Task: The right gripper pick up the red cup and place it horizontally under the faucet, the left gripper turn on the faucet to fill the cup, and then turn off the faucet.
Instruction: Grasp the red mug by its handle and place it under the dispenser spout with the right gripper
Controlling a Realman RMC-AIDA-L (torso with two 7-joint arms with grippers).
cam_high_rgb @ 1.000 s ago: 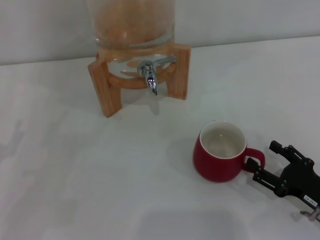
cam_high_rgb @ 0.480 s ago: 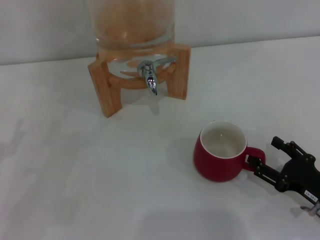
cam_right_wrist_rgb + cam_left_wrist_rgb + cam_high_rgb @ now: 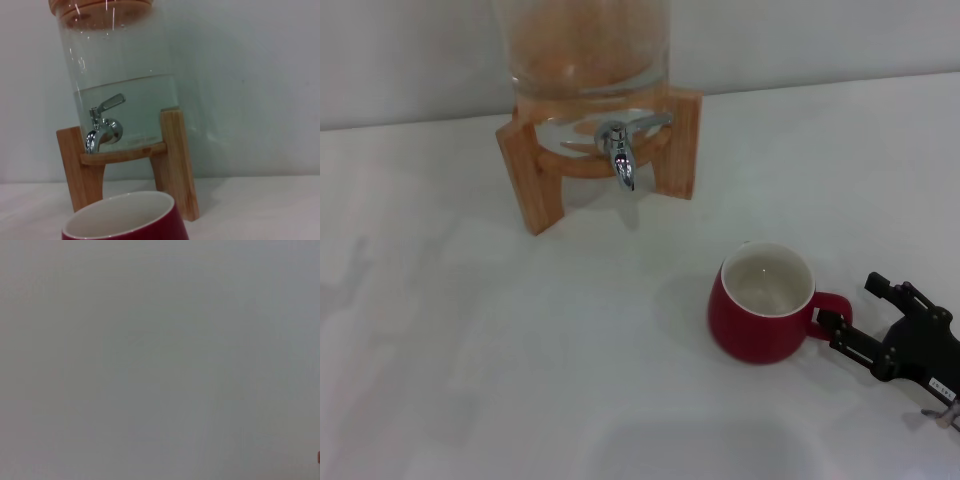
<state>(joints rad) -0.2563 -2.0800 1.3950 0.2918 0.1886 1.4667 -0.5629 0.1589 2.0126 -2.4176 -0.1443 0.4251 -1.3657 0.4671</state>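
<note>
The task is barely under way. The red cup (image 3: 763, 302) stands upright on the white surface (image 3: 470, 330), well apart from the faucet (image 3: 618, 145), with nothing visibly poured into its cream-white inside. The faucet's lever is untouched by any gripper, and no water runs from the spout. Lifting the cup, setting it under the spout, and opening and closing the tap all remain to be done.

The right gripper (image 3: 855, 314) sits low at the cup's handle side — its jaws stand apart, one finger right at the red loop handle, the other farther back and clear of it. They straddle the handle's line without yet clamping on it; whether the nearer finger actually touches cannot be told.

The left gripper is out of sight — its wrist view shows only blank grey.
</note>
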